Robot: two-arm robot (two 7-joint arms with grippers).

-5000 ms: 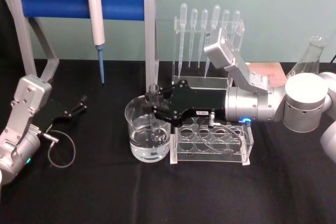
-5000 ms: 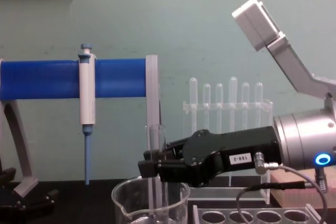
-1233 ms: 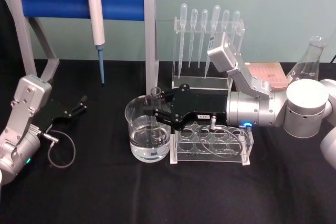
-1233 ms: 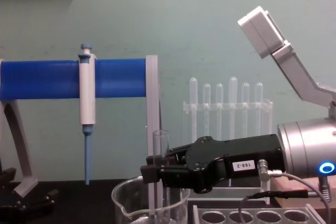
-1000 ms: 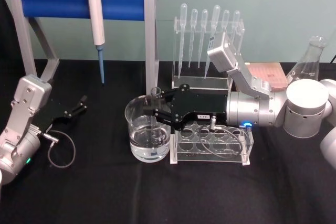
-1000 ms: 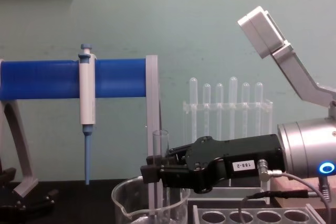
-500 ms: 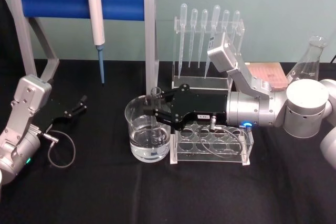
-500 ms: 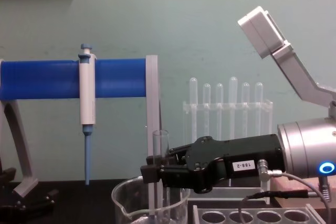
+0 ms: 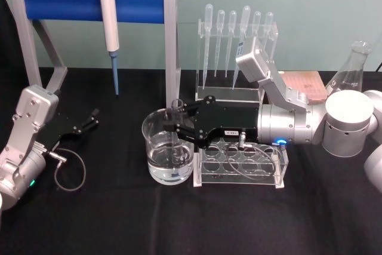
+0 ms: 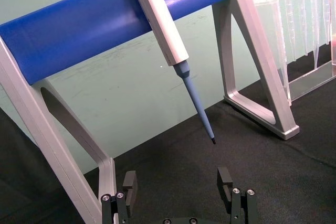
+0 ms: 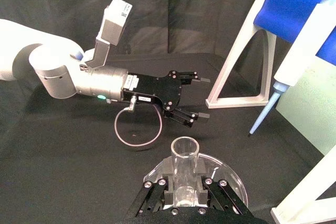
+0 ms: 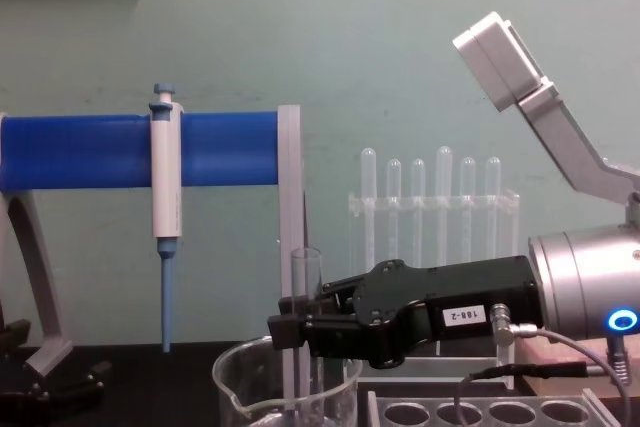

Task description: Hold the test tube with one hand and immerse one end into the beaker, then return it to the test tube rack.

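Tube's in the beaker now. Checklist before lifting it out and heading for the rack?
1. Grip: right gripper shut on the test tube below its rim: ok.
2. Tube upright, lower end inside the beaker: ok.
3. Tip under the liquid: cannot tell.
4. Visible holes of the rack empty: ok.
5. Snag: wrist cable loops low over the rack, might catch: not ok.
6. Clearance: left gripper open, parked far on its own side: ok.

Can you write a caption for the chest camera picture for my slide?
Right gripper holds the test tube upright, lower end inside the beaker.
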